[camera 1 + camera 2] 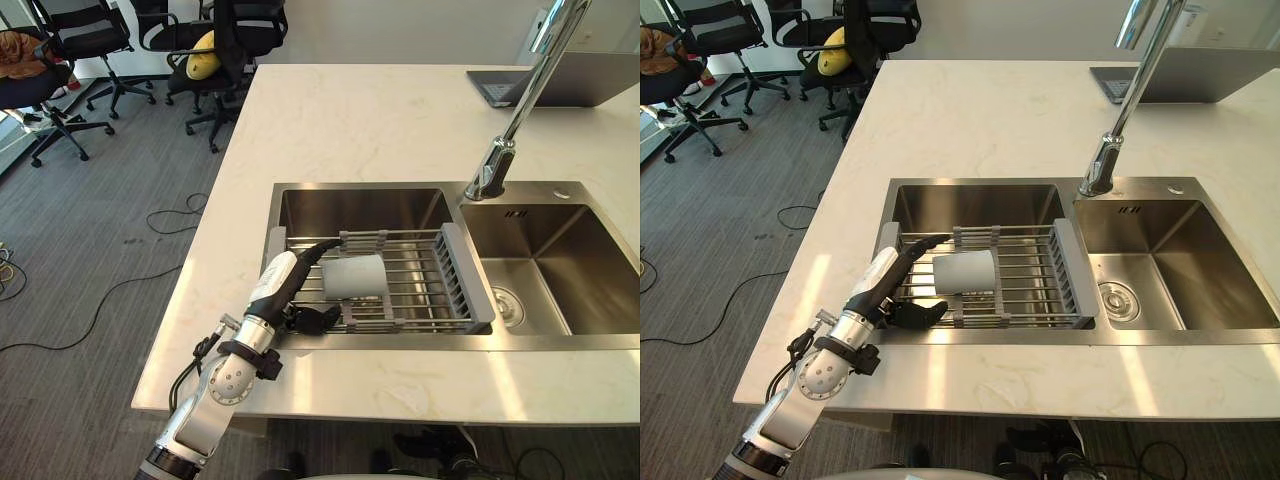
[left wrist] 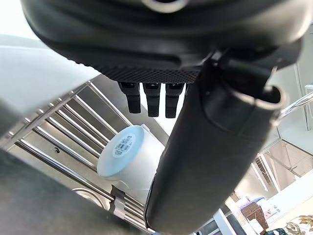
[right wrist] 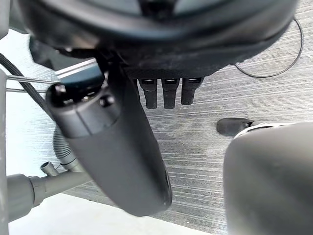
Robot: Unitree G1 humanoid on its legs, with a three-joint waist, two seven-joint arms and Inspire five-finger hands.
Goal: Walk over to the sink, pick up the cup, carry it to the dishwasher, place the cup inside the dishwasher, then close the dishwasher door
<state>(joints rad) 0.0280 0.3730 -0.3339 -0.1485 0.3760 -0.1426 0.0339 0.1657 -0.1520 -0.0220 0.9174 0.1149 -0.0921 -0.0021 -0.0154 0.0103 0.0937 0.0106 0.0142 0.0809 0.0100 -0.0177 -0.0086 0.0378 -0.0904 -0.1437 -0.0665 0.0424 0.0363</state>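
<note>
White cup (image 1: 355, 277) lies on its side on the sink rack (image 1: 425, 290). Left hand (image 1: 277, 285) sits just beside it, fingers (image 1: 322, 246) wide, holding nothing. Right hand (image 3: 146, 39) hangs idle, fingers relaxed. Step: pickup. Next you need to advance and close round the cup body.

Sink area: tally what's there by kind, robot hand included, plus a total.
Cup: 1
Drying rack: 1
Faucet: 1
Sink basins: 2
Laptop: 1
Robot hand: 1
Total: 7
</note>
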